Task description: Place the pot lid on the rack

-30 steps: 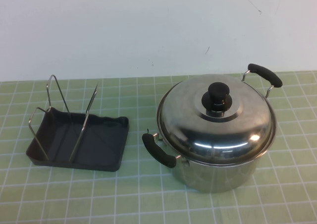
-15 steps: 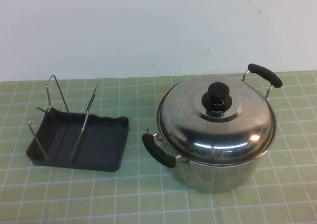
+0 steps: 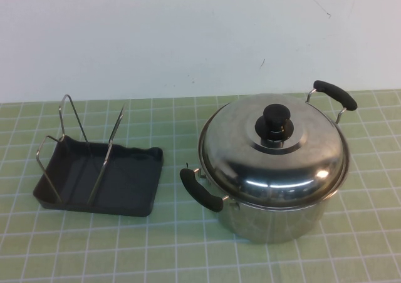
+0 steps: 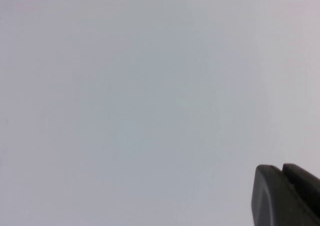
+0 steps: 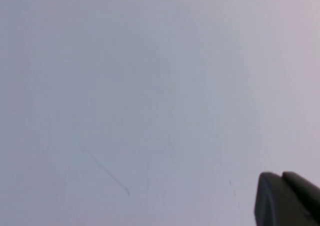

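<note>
The pot lid (image 3: pixel 250 151), domed shiny steel with a black knob (image 3: pixel 277 118), sits closed on the steel pot (image 3: pixel 276 223) at the right of the green checked mat. The rack (image 3: pixel 94 146), thin wire uprights in a dark tray (image 3: pixel 135 189), stands empty at the left. Neither arm shows in the high view. My left gripper (image 4: pixel 282 168) shows only in the left wrist view, its dark fingertips pressed together before a blank white wall. My right gripper (image 5: pixel 281 175) shows likewise in the right wrist view, fingertips together, holding nothing.
The pot has two black handles, one at the front left (image 3: pixel 200 190) and one at the back right (image 3: pixel 335 94). A white wall (image 3: pixel 188 32) rises just behind the mat. Bare mat (image 3: pixel 182 133) lies between rack and pot.
</note>
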`<state>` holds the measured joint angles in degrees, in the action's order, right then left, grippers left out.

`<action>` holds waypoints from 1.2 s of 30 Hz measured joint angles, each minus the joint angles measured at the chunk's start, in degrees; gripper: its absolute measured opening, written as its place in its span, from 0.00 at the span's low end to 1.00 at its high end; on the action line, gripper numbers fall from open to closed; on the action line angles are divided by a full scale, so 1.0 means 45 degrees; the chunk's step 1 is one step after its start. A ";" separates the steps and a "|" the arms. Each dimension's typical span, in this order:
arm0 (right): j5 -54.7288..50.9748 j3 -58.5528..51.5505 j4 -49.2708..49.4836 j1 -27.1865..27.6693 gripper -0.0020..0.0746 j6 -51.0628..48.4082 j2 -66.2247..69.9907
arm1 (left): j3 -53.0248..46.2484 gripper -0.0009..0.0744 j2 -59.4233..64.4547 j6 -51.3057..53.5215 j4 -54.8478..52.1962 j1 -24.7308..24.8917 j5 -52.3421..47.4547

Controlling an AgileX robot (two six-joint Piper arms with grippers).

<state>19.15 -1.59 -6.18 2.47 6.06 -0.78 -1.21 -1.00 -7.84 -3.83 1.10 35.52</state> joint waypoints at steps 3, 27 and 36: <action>0.1371 0.0000 0.0135 0.0000 0.02 0.0000 0.0000 | 0.0000 0.01 0.0000 0.0000 -0.0030 0.0000 0.0778; -0.0277 0.6666 -0.6425 0.0000 0.02 0.2506 0.4649 | 0.2884 0.01 0.0000 0.0693 0.1250 -0.0017 -0.3728; 0.4075 0.7430 -1.1019 0.0000 0.02 0.6429 1.0799 | 0.3101 0.01 0.0766 0.3804 0.0966 -0.0017 -0.6909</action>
<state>37.48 31.85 -55.77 2.47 34.99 47.82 12.75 2.45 9.28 0.52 1.03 4.43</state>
